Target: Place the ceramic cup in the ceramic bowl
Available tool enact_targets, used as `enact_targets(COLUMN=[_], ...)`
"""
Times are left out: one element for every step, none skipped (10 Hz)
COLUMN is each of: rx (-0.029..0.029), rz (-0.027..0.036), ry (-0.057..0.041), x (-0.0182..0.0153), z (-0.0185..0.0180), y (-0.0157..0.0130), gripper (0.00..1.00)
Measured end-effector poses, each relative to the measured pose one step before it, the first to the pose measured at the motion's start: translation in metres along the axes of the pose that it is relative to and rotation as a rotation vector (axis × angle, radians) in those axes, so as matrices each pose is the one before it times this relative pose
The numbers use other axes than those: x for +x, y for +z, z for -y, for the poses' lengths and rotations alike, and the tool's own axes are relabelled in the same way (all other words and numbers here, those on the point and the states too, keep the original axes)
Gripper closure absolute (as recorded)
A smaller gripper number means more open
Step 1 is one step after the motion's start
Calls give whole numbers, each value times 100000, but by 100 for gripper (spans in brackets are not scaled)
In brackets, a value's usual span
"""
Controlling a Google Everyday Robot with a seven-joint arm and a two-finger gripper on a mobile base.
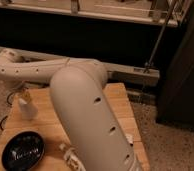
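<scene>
The ceramic cup (26,108), small and white, stands upright on the left part of the wooden table (118,106). The ceramic bowl (23,150), black and glossy, lies at the table's front left corner, in front of the cup. My gripper (22,93) hangs just above the cup's rim at the end of the pale arm (85,110), which reaches from the lower middle across to the left. Its fingers look open, and the cup rests on the table, not lifted.
A white bottle (70,156) lies at the table's front, partly hidden by the arm. The arm's thick link covers the table's middle. A dark wall and a metal rail (135,74) run behind the table. Speckled floor lies to the right.
</scene>
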Motion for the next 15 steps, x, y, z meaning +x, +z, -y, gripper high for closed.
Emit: enact_targets(rx=[-3563, -2379, -1608, -2285, -2569, -1662, -567, -2843, -80, 332, 134, 271, 200, 104, 66], rz=[613, -58, -325, -1885, -2300, -1057, -47, 60, 636, 671, 536, 600, 50, -46, -162], ry=[-2140, -1156, -920, -1135, 698, 1490, 876, 1516, -628, -460, -141, 409, 716, 877, 618], x=[-1000, -225, 19, 793, 1607, 1350, 561, 1670, 281, 199, 122, 553, 645, 651, 420], z=[-48, -44, 22, -187, -560, -468, -192, -1175, -453, -414, -350, -766, -679, -755, -518], y=[1991, 1341, 1030, 1467, 1448, 1011, 498, 1691, 210, -60, -51, -202, -164, -144, -89], gripper=[20, 20, 22, 31, 42, 52, 58, 83, 94, 99, 100, 100, 100, 100, 100])
